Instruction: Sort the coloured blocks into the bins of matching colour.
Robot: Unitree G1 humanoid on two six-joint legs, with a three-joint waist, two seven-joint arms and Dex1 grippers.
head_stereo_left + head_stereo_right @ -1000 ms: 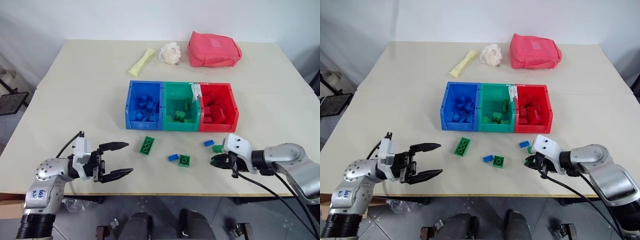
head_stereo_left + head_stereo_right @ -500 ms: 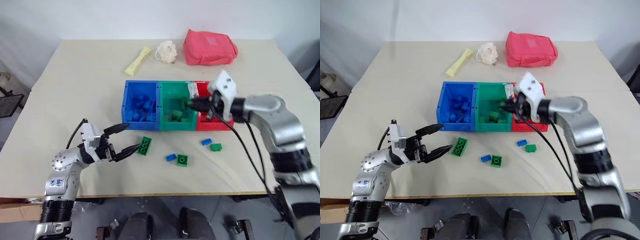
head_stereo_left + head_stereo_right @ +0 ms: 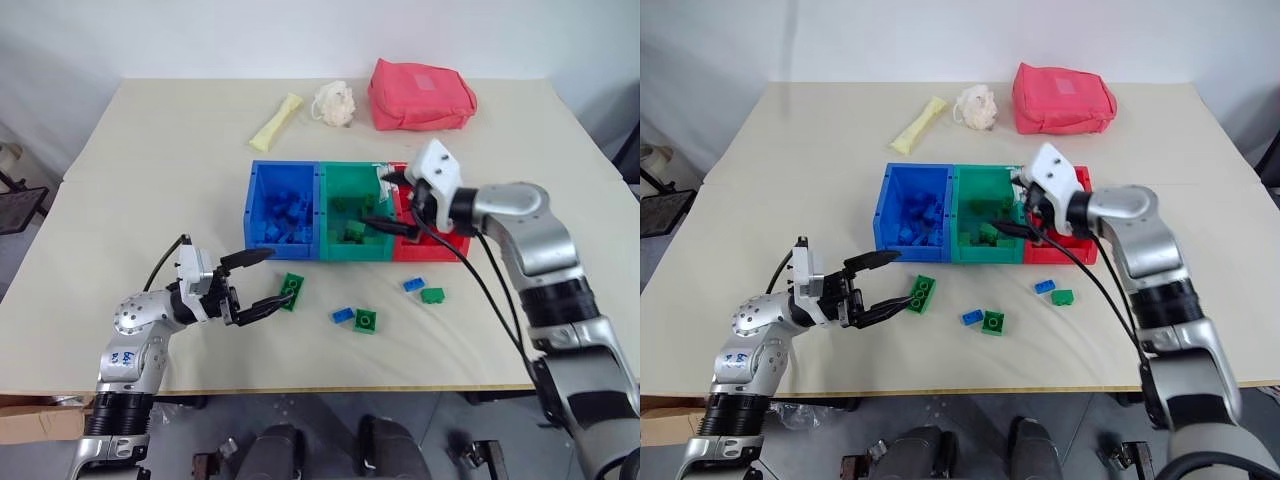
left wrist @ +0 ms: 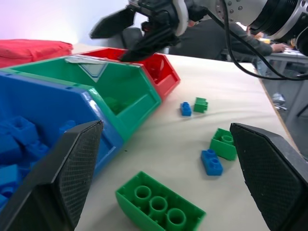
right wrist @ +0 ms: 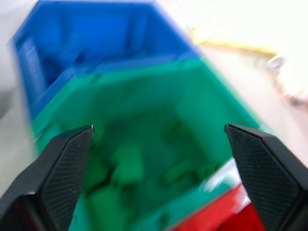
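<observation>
- Bins [image 3: 288, 252] centre frame, joined row running left to right: blue, green, red.
- Right gripper [image 3: 385, 200] spread wide, empty, above green bin.
- Left gripper [image 3: 262, 280] spread, lower left, flanking long green brick [image 3: 291, 291], long axis pointing up-frame, slightly tilted.

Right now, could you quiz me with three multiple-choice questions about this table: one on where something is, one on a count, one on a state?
1. Where is the right gripper?
A. over the green bin
B. over the pink pouch
C. beside the yellow stick

2. How many blocks lie loose on the table?
A. two
B. five
C. nine

3. How does the left gripper stand?
A. open, empty
B. shut on a blue block
C. shut on the white ball

Answers: 1 A, its fingers hang above the green bin. 2 B, three green and two blue, the long green block among them. 3 A, its fingers are spread beside that block.
</observation>
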